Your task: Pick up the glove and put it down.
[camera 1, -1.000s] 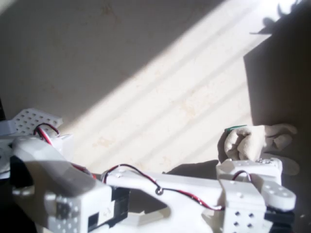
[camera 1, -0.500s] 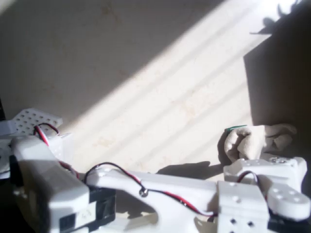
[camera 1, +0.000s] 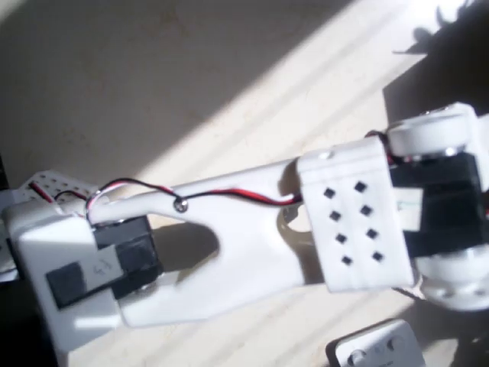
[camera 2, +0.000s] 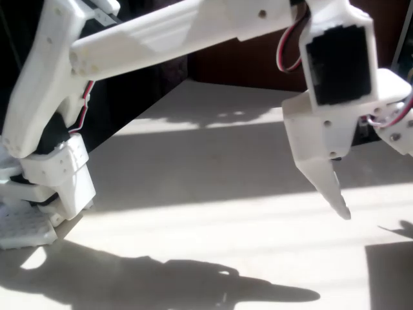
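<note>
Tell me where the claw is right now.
In the fixed view the claw hangs at the right side, above the table, its pointed tip aimed down over the sunlit strip and not touching the surface.

Where the glove is lying, and in what pose, cannot be told — the white arm [camera 1: 252, 229] is covering much of the sunlit counter [camera 1: 153, 92] from overhead.

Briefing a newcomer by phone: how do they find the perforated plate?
Follow the white arm down to its base at the fixed view's left edge. The plate lies flat on the table there, white like the arm but thin and dotted with small holes.
</note>
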Robot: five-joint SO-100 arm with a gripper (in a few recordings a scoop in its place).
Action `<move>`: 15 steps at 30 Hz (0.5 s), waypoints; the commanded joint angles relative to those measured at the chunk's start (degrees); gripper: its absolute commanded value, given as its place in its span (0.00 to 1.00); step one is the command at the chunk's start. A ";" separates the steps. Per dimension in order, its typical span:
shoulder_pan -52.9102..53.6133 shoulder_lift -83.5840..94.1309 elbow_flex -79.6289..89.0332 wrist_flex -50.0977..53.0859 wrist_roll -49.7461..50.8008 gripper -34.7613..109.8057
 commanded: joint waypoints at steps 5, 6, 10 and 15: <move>-2.37 -4.75 -0.88 -0.62 0.00 0.49; -2.29 -4.75 -0.88 -0.62 0.00 0.49; -1.93 -5.19 -0.88 -1.49 -0.09 0.49; -1.76 -5.36 -0.88 -2.11 -0.09 0.49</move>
